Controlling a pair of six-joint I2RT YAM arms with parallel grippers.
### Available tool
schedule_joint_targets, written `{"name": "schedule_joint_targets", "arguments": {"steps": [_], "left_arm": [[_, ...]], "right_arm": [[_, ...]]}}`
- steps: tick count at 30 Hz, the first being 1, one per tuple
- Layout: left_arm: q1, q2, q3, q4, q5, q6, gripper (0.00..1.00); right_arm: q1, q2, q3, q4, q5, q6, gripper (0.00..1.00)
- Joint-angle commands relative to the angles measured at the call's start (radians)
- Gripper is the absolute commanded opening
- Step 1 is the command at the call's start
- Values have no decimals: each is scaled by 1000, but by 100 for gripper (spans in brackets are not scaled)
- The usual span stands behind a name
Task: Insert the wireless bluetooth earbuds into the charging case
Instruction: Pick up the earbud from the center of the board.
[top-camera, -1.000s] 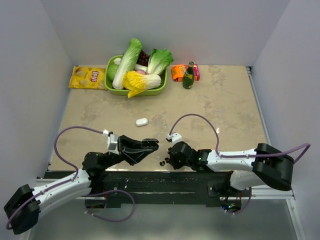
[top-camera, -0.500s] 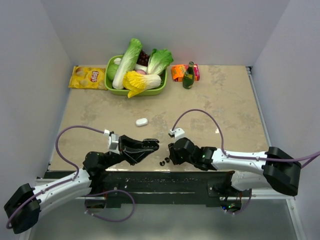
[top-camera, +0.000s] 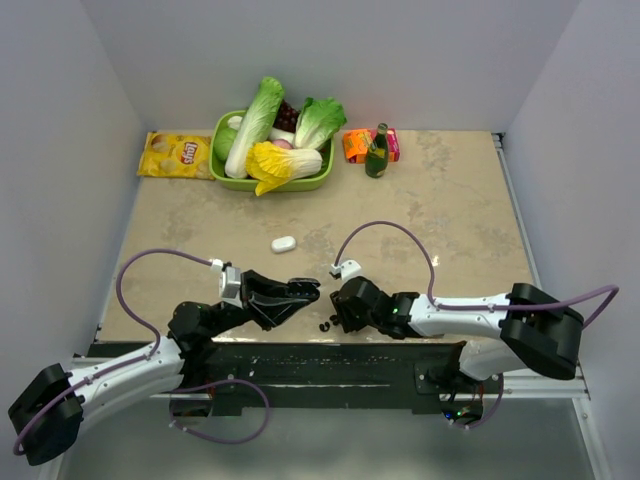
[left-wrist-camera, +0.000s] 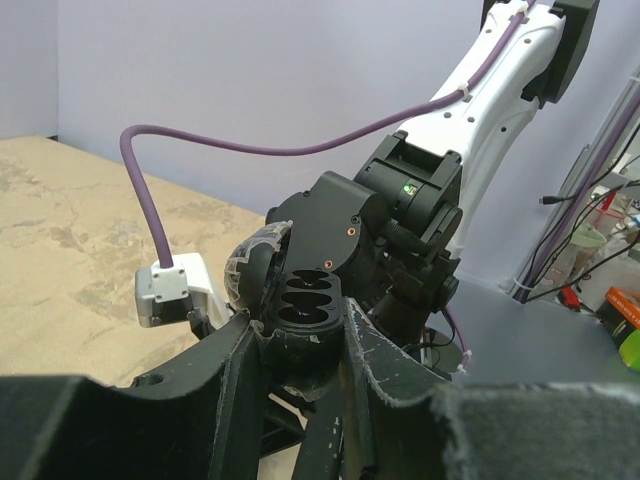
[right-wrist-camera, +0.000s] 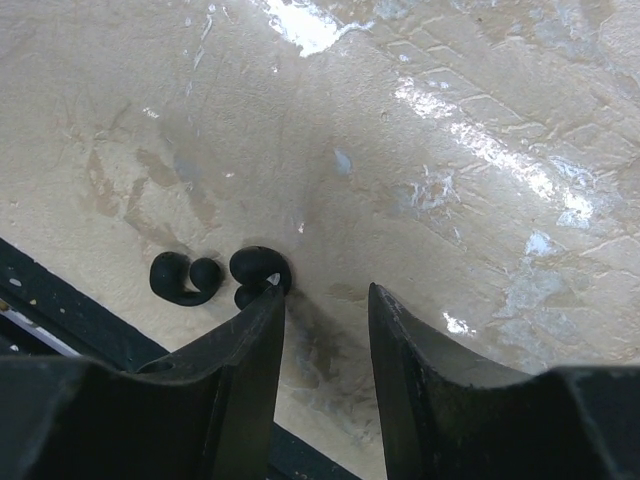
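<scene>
clamping a glossy black plastic charging case (left-wrist-camera: 305, 305) between its jaws, the left gripper (left-wrist-camera: 300, 340) holds it clear of the tan marbled tabletop (top-camera: 450, 220), the case's dark sockets facing up. right gripper (right-wrist-camera: 325, 295) hangs low over the tabletop, jaws partly spread with only bare surface between them; two tiny black bean-shaped plastic earbuds (right-wrist-camera: 185, 277) lie on the table just outside the jaws at 9 o'clock in the wrist view, the nearer one right against a fingertip, neither in the case. small white oval plastic case (top-camera: 284, 243) rests at 12 o'clock of the left gripper, apart from both arms.
</scene>
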Motion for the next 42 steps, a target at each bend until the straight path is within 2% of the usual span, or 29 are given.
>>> {"name": "schedule_joint_targets", "arguments": {"steps": [1,14,34,38,42], "left_arm": [[5,-3,-154,67,7,11,0],[5,1,-163,77,8,8,0],[5,9,-171,93,14,-3,0],[5,9,-172,96,16,-5,0],[5,6,-172,96,14,-6,0]], "right_arm": [[-4,8,39,45,16,-11,44],[-5,-23,51,33,38,-14,45],[-4,66,51,61,-7,-20,44],[-5,80,51,61,-10,-19,43],[-2,80,46,88,-19,-19,35]]}}
